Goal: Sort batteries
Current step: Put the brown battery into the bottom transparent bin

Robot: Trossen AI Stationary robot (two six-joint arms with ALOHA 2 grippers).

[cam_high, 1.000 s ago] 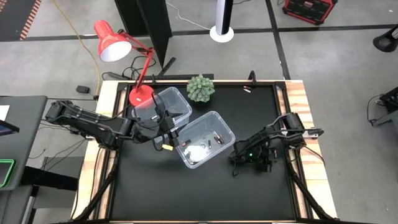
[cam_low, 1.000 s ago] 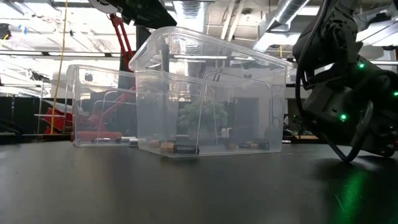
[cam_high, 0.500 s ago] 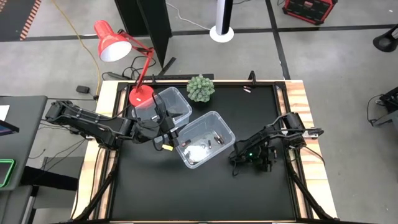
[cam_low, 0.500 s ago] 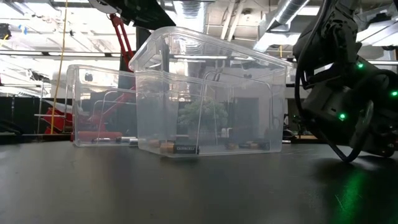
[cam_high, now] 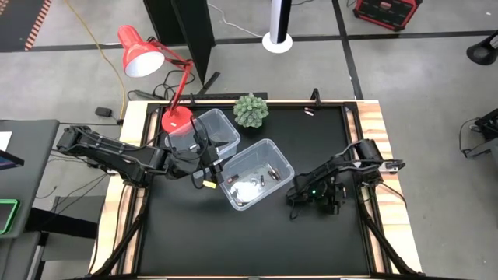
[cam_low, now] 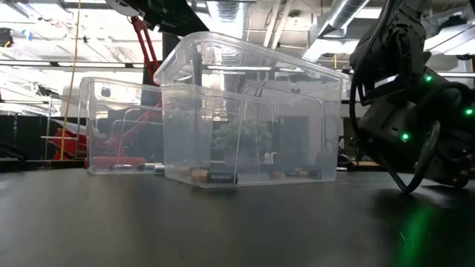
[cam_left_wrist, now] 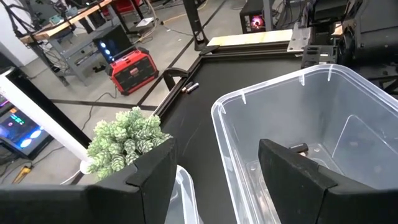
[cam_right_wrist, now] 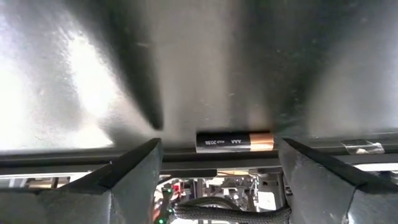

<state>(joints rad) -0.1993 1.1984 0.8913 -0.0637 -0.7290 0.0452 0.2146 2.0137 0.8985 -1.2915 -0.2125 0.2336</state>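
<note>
Tabletop (cam_right_wrist: 205, 68) battery (cam_right_wrist: 235, 141) between open right pincer (cam_right_wrist: 217, 180) fingers

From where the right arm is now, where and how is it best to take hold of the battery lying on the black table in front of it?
Probably at the middle of the battery: it lies flat on the table, crosswise between the right tool's open fingers. Come straight down and close on its round sides, not its copper end, so it does not roll away.

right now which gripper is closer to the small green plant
Left. The left gripper sits by the bins just short of the plant; the right gripper rests farther off, at the table's right.
</note>
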